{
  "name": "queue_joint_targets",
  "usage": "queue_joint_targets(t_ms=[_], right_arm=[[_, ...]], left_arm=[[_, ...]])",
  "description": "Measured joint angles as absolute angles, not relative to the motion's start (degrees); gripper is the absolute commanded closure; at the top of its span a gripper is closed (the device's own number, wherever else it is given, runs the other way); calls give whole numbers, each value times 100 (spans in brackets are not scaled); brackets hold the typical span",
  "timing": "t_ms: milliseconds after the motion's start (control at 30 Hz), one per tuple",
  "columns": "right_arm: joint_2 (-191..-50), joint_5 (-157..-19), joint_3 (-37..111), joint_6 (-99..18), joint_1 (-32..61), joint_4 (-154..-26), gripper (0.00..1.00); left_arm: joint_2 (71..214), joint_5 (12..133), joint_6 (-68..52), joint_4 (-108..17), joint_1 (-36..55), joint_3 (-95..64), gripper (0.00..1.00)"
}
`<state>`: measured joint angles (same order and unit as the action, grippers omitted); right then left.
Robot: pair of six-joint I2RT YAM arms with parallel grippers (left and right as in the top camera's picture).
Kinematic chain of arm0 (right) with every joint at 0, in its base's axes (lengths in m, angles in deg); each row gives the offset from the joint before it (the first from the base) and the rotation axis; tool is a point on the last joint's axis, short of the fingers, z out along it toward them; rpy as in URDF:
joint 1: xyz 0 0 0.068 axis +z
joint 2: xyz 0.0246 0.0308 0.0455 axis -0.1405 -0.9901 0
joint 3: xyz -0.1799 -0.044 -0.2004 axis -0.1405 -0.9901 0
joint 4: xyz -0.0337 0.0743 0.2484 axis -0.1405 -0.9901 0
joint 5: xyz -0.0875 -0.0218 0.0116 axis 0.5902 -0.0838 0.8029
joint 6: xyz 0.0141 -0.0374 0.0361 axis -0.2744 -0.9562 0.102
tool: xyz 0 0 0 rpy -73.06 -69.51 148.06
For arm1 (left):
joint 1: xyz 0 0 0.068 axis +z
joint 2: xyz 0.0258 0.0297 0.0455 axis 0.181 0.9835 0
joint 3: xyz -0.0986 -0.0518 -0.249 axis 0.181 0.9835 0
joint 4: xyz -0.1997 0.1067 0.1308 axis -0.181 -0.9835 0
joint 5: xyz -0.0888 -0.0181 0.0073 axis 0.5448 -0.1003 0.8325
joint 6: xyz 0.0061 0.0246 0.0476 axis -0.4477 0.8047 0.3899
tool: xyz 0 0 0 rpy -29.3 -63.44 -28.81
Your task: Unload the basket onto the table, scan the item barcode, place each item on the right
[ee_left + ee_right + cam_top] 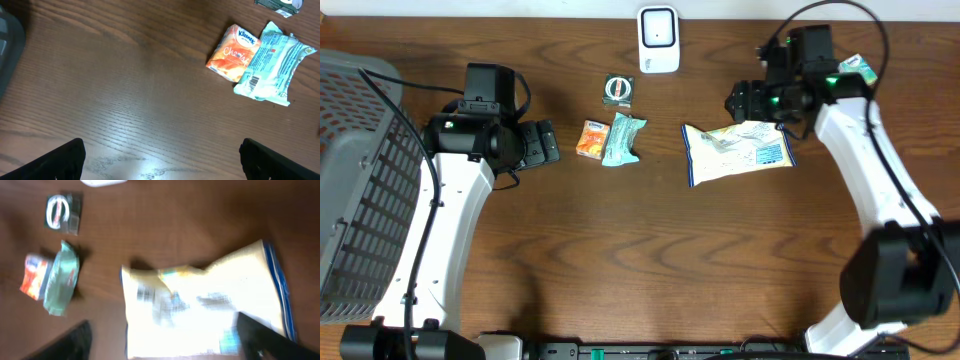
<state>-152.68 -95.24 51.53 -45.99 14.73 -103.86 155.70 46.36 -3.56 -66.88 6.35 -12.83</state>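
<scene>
A white and blue bag point(737, 150) lies flat on the table right of centre; in the blurred right wrist view the bag point(200, 310) fills the lower middle. My right gripper point(746, 106) hovers at the bag's far edge, open, its fingers point(70, 340) spread above the bag point(167, 345) and not clamped on it. The white scanner point(658, 40) stands at the back centre. My left gripper point(542, 143) is open over bare wood point(162, 160), left of an orange tissue pack point(234, 52) and a teal packet point(272, 67).
A dark packet with a round label point(618, 90) lies below the scanner. A grey mesh basket point(360, 180) takes up the left edge. A small teal and white item point(857, 68) sits behind the right arm.
</scene>
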Motion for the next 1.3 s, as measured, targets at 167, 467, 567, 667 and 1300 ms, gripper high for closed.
queue_joint_targets(t_ms=[167,467,567,667,1300], right_arm=[[-15211,-9463,5050,-4099,1484,-11050,1],[-15316,-9767,3337,-2263,1364,-9656,1],[-15338,-10202,2932,-1817,1163,-8865,1],[-15349,-10613,2530,-1188,949,-8137,1],[-15250,-10720,1398,340,1064,-6248,25]], left_arm=[[15570,4636,-356,-6688,635,-1283,2],[15570,4636,-356,-6688,635,-1283,2],[15570,4636,-356,-6688,635,-1283,2],[15570,4636,-356,-6688,635,-1283,2],[15570,4636,-356,-6688,635,-1283,2]])
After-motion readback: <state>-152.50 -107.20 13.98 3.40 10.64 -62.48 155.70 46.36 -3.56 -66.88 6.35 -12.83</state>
